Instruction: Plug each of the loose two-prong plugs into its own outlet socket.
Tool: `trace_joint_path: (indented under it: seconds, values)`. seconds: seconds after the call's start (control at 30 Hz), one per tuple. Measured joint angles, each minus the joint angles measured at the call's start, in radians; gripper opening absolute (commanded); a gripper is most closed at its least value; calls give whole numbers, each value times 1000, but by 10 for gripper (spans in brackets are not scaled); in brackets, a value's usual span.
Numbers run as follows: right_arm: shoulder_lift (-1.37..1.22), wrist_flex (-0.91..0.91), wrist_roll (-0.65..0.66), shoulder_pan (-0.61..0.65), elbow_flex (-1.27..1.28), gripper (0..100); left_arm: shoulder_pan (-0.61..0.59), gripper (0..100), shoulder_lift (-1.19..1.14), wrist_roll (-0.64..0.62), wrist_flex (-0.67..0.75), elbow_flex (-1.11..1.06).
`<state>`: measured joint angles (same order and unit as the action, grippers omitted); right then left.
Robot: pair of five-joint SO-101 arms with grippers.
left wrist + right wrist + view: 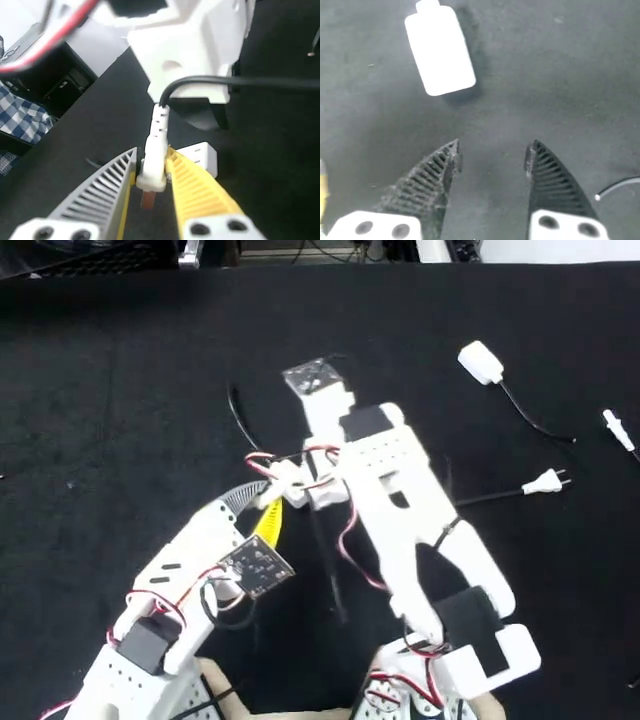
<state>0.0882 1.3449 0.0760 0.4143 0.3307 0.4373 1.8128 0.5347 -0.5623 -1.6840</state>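
Note:
My left gripper [150,161], with one grey and one yellow finger, is shut on a white two-prong plug [156,142]. Its black cable [240,82] arches away. Just beyond the fingertips a white outlet socket block [204,156] lies on the black cloth. My right gripper [492,150] hangs open over the cloth, black fingers apart, nothing between them, a white socket block [440,50] a short way ahead. From above, the left gripper [262,505] sits beside the right arm [390,500]. A loose white plug [545,481] lies to the right.
A white adapter [480,362] with a black cable lies at the back right. Another small white plug [618,428] rests near the right edge. The right arm's white body [190,45] hangs close over the left gripper. The black cloth [120,390] covers the table.

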Motion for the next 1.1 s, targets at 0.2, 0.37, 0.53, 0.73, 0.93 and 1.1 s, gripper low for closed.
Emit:
trace_joint_path:
  seconds: [0.2,0.37,0.53,0.73,0.93,1.1]
  values:
    - [0,61,-3,92,-60,205,-43,29,0,3,3,0]
    - [0,118,21,98,-112,205,-51,29,0,3,9,0]
    - [44,146,66,124,-155,205,-51,29,0,-2,9,0]
    - [63,137,155,135,-158,205,-49,29,0,2,-2,0]
    - [63,132,172,101,-187,204,-37,29,0,3,-12,0]
    - [63,132,172,101,-252,167,-37,29,0,3,-12,0]
